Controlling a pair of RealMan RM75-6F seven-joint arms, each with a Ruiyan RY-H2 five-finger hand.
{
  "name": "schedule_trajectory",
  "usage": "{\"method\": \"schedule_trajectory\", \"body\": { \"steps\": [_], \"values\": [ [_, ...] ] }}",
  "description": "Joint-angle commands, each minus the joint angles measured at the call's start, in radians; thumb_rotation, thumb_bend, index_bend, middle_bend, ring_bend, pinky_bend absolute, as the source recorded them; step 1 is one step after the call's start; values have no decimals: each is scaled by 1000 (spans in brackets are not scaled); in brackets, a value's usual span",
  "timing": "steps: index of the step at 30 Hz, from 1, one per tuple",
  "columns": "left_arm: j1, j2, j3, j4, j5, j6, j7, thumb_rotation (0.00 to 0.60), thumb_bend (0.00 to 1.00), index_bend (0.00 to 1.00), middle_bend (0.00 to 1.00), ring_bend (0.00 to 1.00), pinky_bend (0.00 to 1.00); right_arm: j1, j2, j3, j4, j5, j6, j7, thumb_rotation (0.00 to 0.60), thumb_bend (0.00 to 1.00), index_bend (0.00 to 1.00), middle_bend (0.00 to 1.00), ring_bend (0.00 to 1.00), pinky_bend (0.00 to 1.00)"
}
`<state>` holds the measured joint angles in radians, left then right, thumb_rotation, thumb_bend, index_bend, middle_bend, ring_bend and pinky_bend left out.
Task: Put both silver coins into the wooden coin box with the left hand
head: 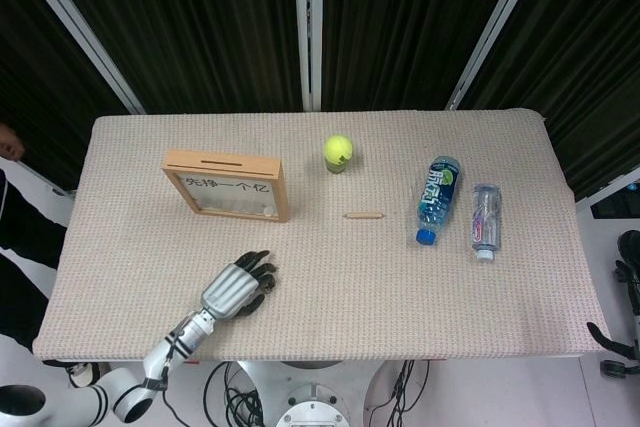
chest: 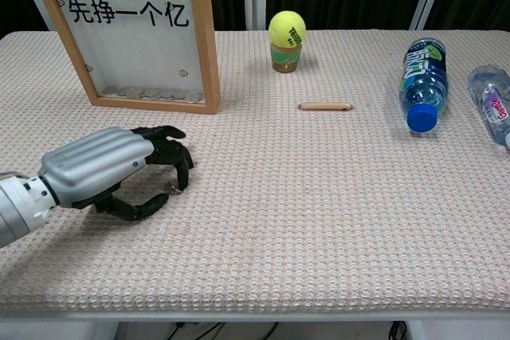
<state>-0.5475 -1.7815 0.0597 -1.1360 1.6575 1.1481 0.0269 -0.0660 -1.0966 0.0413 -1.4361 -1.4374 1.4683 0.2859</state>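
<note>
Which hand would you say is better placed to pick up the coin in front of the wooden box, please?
Left, I'd judge: the left hand already arches over the coin near the wooden coin box. The right hand is only partly in view, at the right edge of the head view.

I see a beige woven-cloth table (head: 330,277) carrying a wooden-framed coin box (head: 228,186), a yellow tennis ball on its stand (head: 338,153), a thin wooden stick (head: 364,215) and two plastic bottles, blue-labelled (head: 437,199) and clear (head: 485,220)
</note>
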Motion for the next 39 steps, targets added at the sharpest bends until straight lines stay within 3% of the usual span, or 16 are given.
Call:
{"method": "schedule_trajectory", "body": {
  "steps": [1, 17, 28, 39],
  "values": [
    [-3, -3, -2, 5, -1, -1, 2, 600, 270, 396, 229, 69, 165, 0, 0, 0, 1, 0, -1, 1, 600, 146, 0, 0, 0, 0],
    [-26, -33, -21, 71, 4, 13, 25, 600, 268, 443, 238, 69, 166, -2, 1, -1, 7, 0, -2, 10, 600, 146, 0, 0, 0, 0],
    [-25, -28, -22, 62, 3, 30, 33, 600, 279, 521, 246, 69, 166, -1, 3, -2, 3, -4, -1, 10, 600, 146, 0, 0, 0, 0],
    [-23, -16, -22, 41, -4, 36, 5, 600, 291, 526, 249, 69, 167, 0, 5, -1, -1, 0, -5, 4, 600, 146, 0, 0, 0, 0]
  ]
}}
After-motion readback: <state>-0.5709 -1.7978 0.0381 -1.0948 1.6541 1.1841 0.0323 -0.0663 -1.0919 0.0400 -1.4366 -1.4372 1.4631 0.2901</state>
